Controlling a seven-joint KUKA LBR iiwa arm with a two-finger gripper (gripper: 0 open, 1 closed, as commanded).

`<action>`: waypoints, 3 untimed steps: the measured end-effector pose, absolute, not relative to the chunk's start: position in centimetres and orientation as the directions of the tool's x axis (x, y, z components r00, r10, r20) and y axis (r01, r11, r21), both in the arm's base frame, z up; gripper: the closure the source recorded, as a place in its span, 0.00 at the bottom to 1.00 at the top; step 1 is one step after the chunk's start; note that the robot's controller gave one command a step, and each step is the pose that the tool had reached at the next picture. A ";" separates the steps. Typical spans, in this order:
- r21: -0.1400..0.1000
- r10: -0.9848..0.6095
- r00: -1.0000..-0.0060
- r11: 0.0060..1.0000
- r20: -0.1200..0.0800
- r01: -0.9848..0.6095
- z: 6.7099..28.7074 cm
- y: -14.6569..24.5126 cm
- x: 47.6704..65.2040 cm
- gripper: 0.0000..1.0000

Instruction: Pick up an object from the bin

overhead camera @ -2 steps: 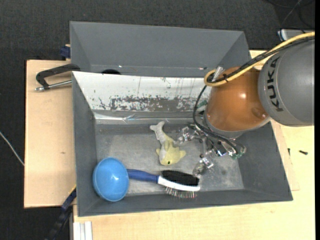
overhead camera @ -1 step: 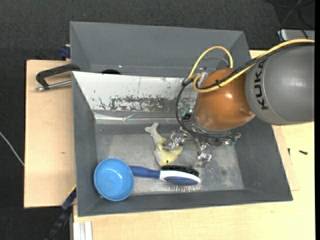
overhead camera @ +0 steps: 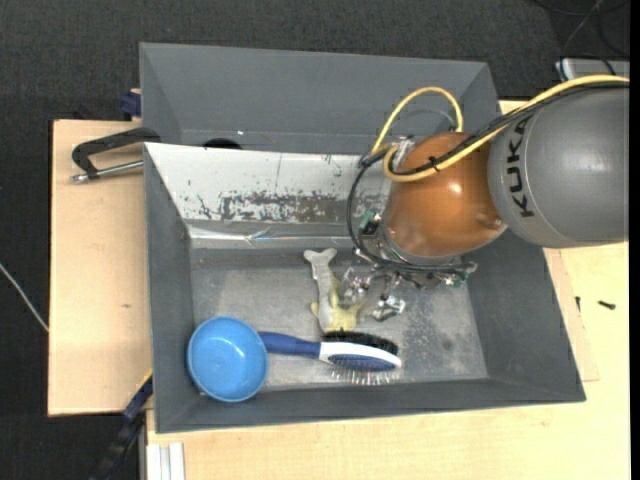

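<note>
Blue round bowl (overhead camera: 228, 358) sat in near-left corner of grey bin (overhead camera: 168, 298). Blue-handled brush (overhead camera: 345, 351), dark bristles, lay along near edge just beside bowl. Mid-bin: pale cream plastic piece (overhead camera: 322, 278). Jaws hung low just right of it; apart or together could not be told. Orange wrist cover (overhead camera: 440, 203) sat above, toward far-right corner.

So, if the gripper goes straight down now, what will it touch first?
Probably the bin floor, close beside the pale plastic piece; the gripper may graze that piece, as depth is unclear.
</note>
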State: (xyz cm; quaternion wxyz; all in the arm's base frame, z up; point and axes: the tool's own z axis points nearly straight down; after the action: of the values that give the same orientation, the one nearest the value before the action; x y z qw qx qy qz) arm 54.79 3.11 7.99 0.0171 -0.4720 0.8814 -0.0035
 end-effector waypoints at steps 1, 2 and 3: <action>-0.010 -0.839 -0.544 0.544 -0.008 -0.839 17.5 1.2 52.9 1.00; -0.001 -0.813 -0.582 0.582 -0.004 -0.813 17.3 1.2 52.6 1.00; -0.001 -0.813 -0.583 0.583 -0.004 -0.813 17.3 1.2 52.6 0.00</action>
State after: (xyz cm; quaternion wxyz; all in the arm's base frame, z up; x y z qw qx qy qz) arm 52.59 1.19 17.34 0.0020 -0.4567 0.8896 0.0003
